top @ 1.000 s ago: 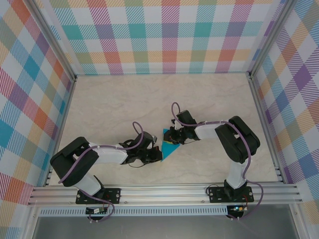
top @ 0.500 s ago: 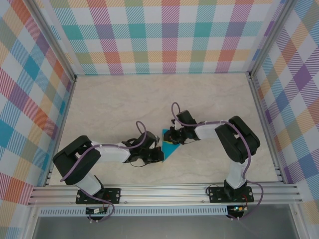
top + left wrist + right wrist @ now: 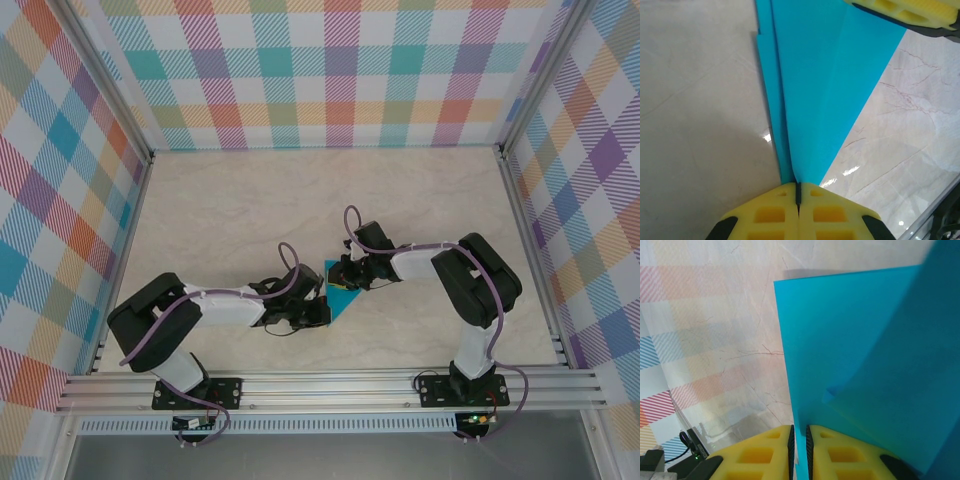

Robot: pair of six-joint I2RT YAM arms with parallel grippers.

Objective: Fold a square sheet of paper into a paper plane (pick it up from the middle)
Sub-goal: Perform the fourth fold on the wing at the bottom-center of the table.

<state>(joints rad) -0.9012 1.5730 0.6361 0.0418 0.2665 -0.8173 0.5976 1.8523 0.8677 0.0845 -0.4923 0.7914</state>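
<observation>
The teal sheet of paper [image 3: 342, 294] lies folded into a pointed wedge between both grippers, near the table's front middle. My left gripper [image 3: 322, 308] is shut on its narrow tip. In the left wrist view the paper [image 3: 815, 75] fans upward from the pinched point at my left gripper [image 3: 798, 192], with layered flaps along its left edge. A yellow finger [image 3: 910, 11] of the right gripper is at the far wide end. My right gripper [image 3: 341, 276] is part open at that end. In the right wrist view the paper's edge [image 3: 855, 340] runs between the pads of my right gripper [image 3: 800, 445].
The marble-look tabletop [image 3: 250, 200] stretches behind and to both sides of the grippers. Checked walls [image 3: 330, 80] enclose the back and sides. An aluminium rail [image 3: 330, 385] with both arm bases runs along the front edge.
The left arm has crept a little to the right, toward the right gripper, with the paper tip in its jaws. The right arm has stayed put.
</observation>
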